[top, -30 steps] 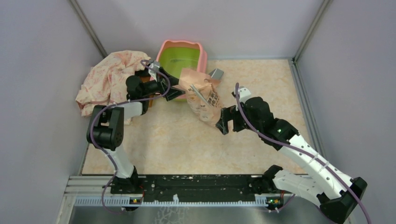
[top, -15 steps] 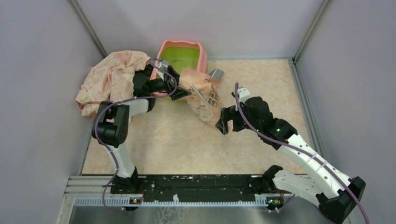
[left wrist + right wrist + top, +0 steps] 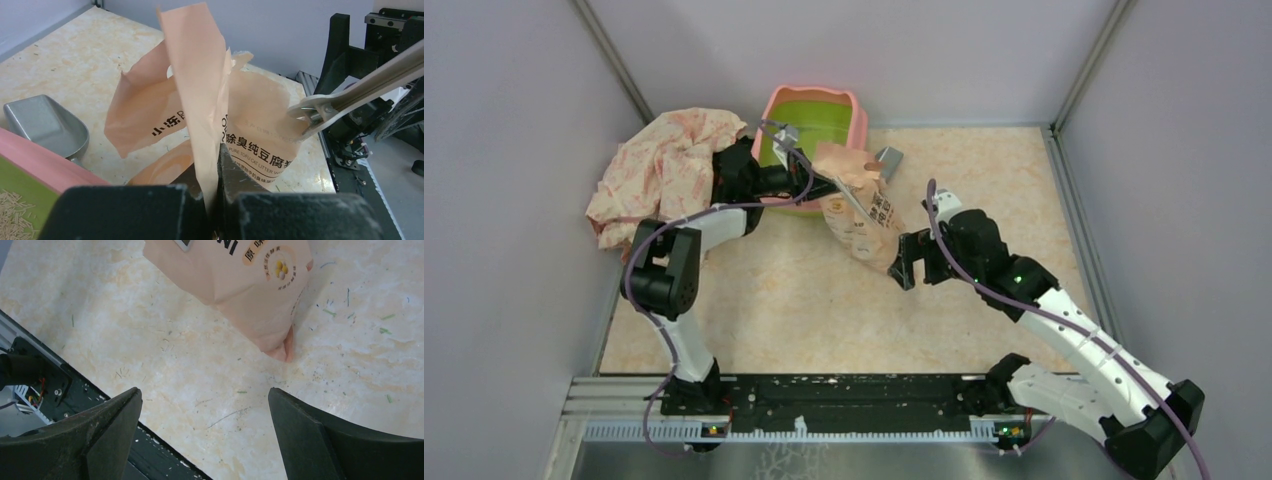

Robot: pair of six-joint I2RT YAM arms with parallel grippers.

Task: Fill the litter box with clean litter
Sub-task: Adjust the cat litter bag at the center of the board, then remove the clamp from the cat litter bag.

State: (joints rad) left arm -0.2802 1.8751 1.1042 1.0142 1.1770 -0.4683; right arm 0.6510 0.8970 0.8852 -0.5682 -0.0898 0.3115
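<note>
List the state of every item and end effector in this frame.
Litter box: upright, a few granules inside, far from full.
Litter bag: top torn open, flap pulled upward.
Left end effector: shut on the bag's flap.
Right end effector: open, empty, near the bag's bottom corner.
Metal scoop: lying bowl-down, empty.
Cloth: crumpled beside the box.

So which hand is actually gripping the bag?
The left hand, pinched shut on the bag at its top flap. The right hand gapes open near the bag's bottom corner, holding nothing.
</note>
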